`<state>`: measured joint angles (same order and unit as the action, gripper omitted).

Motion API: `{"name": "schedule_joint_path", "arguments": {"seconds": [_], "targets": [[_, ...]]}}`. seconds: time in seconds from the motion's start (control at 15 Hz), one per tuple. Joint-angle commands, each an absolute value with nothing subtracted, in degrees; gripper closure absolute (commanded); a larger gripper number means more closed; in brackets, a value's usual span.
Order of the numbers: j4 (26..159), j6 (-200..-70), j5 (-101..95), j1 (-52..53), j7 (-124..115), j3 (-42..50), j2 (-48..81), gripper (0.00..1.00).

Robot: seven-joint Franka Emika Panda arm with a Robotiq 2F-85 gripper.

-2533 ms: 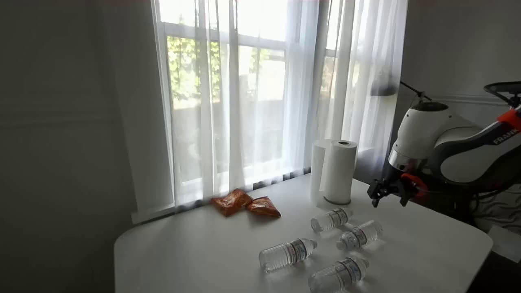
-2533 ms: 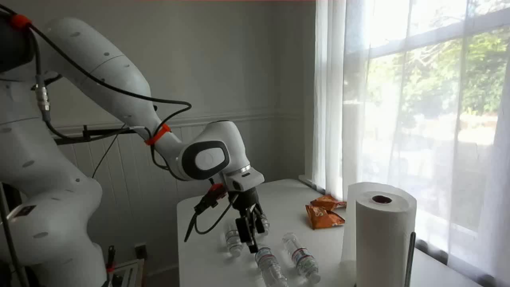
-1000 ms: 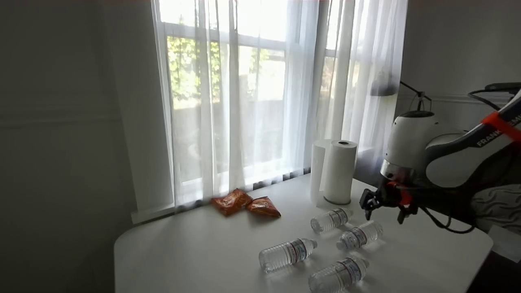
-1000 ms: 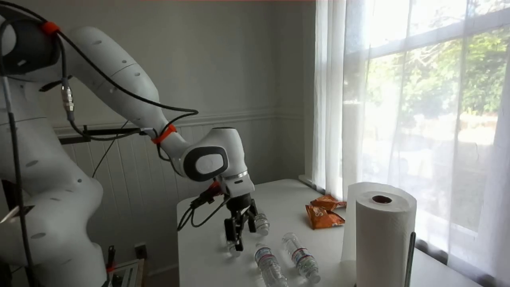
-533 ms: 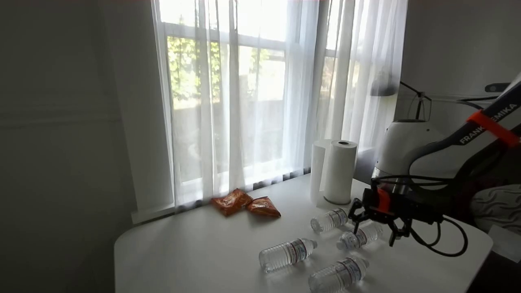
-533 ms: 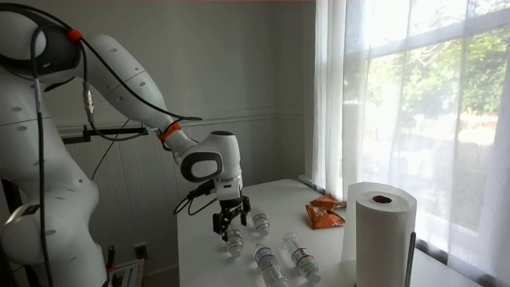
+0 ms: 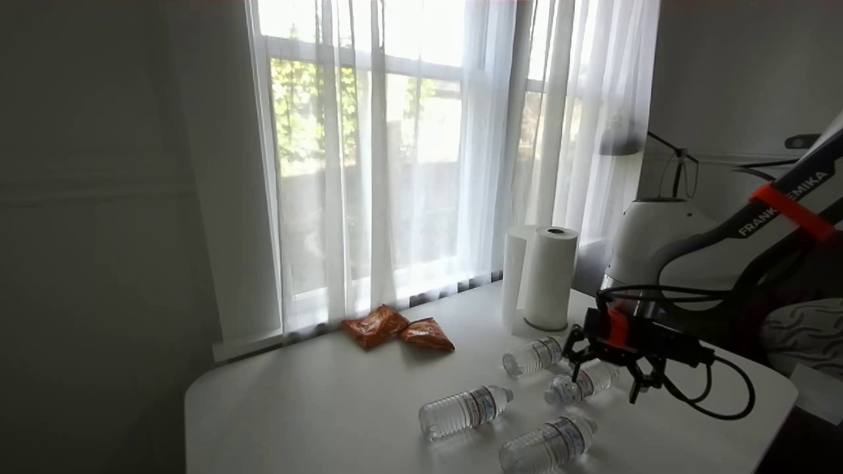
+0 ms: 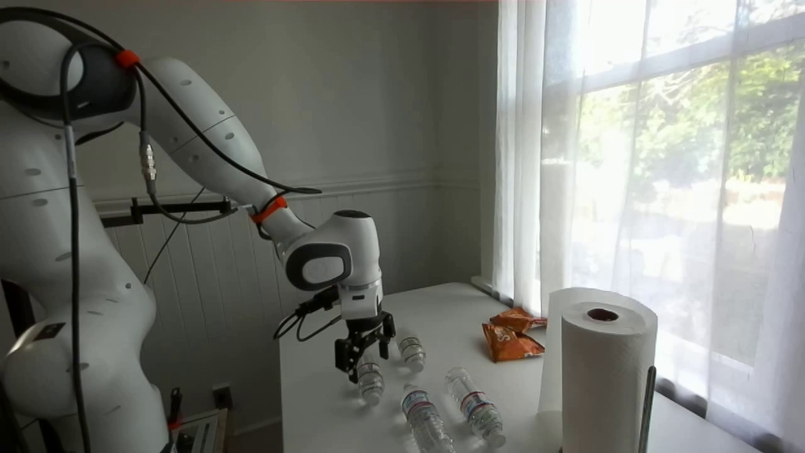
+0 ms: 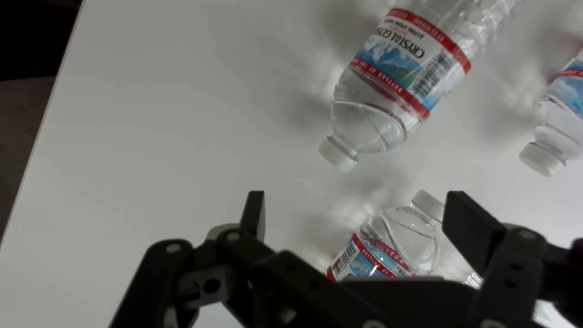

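While the pincer (image 9: pixel 355 209) hangs over the white table (image 9: pixel 159 136) with its fingers wide apart and nothing in its grip, the closest bottle (image 9: pixel 387 246) lies on its side below. In the wrist view its cap shows beside the right finger, and its long body slants back under the pincer, crossing the gap at an angle. Its bottom end is hidden. A second bottle (image 9: pixel 405 77) lies past the fingertips, cap pointing back toward the pincer. A third bottle (image 9: pixel 565 114) lies beyond the right finger. Farther from the pincer are a paper towel roll (image 7: pixel 552 283) and two orange bags (image 7: pixel 427 334).
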<state>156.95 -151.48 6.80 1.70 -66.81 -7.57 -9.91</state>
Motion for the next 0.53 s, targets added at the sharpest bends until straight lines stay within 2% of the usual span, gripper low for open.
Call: {"name": "schedule_joint_path", "arguments": {"seconds": [0.0,0.47], "targets": [[157.1,-152.3,12.3,3.1,-68.1,-7.5,-9.2,0.00],[156.9,-157.3,17.4,4.9,-73.9,-8.8,-4.2,0.00]]}}
